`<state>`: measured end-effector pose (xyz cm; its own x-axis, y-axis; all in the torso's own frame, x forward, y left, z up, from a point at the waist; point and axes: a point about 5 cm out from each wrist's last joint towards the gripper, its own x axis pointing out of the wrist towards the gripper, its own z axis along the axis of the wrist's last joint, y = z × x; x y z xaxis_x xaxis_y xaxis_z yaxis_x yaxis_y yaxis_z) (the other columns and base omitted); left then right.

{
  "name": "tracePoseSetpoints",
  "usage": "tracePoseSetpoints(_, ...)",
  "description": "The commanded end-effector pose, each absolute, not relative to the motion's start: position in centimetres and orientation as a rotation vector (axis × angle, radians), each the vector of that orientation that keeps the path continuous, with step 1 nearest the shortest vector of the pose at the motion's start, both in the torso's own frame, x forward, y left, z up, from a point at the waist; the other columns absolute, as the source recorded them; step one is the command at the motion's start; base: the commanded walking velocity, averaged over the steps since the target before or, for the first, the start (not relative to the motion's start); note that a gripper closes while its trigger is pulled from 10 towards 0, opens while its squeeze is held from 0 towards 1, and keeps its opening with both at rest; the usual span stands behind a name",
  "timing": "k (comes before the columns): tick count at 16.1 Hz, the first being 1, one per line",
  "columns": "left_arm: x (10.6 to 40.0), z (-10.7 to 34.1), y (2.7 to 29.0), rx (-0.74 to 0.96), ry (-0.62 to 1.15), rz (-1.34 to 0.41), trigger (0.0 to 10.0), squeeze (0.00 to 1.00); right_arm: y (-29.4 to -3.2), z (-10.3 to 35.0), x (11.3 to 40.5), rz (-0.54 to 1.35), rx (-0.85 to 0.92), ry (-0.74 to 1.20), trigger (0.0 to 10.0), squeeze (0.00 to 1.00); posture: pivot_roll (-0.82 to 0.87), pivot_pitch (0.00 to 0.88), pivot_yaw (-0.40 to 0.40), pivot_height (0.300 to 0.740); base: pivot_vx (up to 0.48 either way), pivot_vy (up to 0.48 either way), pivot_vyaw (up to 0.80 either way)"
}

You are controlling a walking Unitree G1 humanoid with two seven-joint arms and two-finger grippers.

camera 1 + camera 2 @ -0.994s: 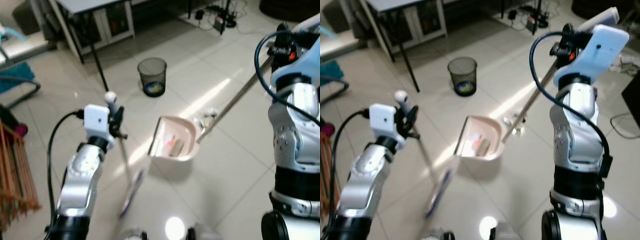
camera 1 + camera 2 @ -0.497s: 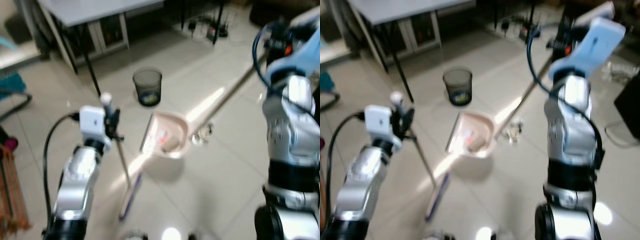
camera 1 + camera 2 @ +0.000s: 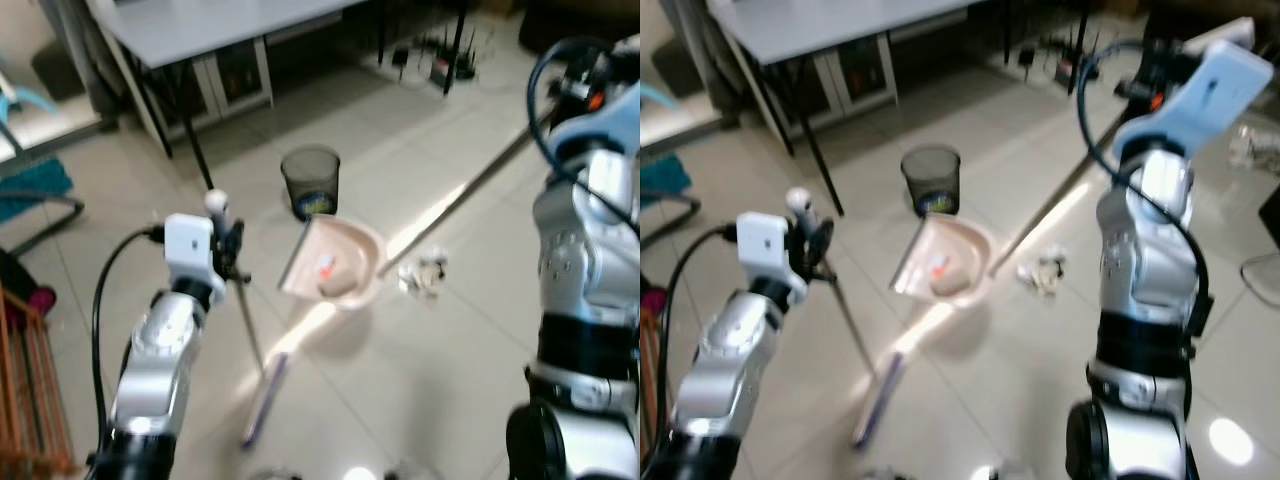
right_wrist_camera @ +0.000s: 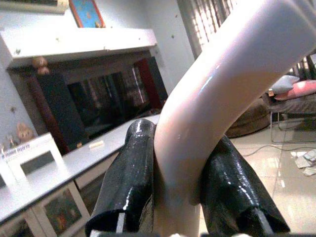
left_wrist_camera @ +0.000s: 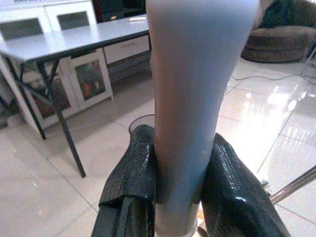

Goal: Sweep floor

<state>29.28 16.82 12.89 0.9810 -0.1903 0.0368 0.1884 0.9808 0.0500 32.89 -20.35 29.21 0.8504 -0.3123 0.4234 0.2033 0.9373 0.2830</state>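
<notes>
Our left gripper [image 5: 180, 192] has its two glossy black fingers [image 5: 131, 182] pressed flat against the smooth pale handle of the broom [image 3: 243, 318], nothing left of a gap; in the head views that handle is a thin rod with a round white knob, slanting to a narrow purplish head on the floor at lower centre. Our right gripper [image 4: 177, 182] clamps the cream, curved top of the dustpan handle [image 4: 217, 94] just as tightly; from the upper right of the left eye view that handle runs as a long metallic pole down to the pale pink, scoop-shaped dustpan [image 3: 335, 262] at centre frame, tilted, with small reddish and tan debris inside. Just right of the pan lies a crumpled whitish scrap [image 3: 424, 275] on the glossy cream floor tiles [image 3: 400, 370]; just above the pan stands a round black mesh bin [image 3: 310, 181]; a grey-topped table [image 3: 220, 25] on thin black legs crosses the upper frame.

The right wrist view alone gives a dark wall unit and a framed picture; the left wrist view shows white glass-fronted cabinets under the table.

Against a second ago, the pan sits closer to the bin and apart from the scrap, though the camera has shifted too.
</notes>
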Motion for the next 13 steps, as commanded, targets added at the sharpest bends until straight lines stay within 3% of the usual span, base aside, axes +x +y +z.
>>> tracePoseSetpoints(1,29.59,13.51,16.00,0.035,-0.071,-0.224,10.0,0.00,-21.37,30.93,32.26,-0.309,0.209,-0.569,10.0,0.00,-0.07,0.048,0.083,0.740,0.409,0.000,0.68)
tracePoseSetpoints(4,29.65,13.48,16.01,0.028,-0.077,-0.205,10.0,0.00,-21.36,31.36,32.36,-0.295,0.175,-0.579,10.0,0.00,-0.06,0.049,0.064,0.740,0.405,0.000,0.68)
tracePoseSetpoints(13,29.21,13.15,16.44,0.029,-0.075,-0.159,10.0,0.00,-21.07,31.32,32.82,-0.251,0.183,-0.569,10.0,0.00,-0.05,0.064,0.036,0.740,0.408,0.000,0.00)
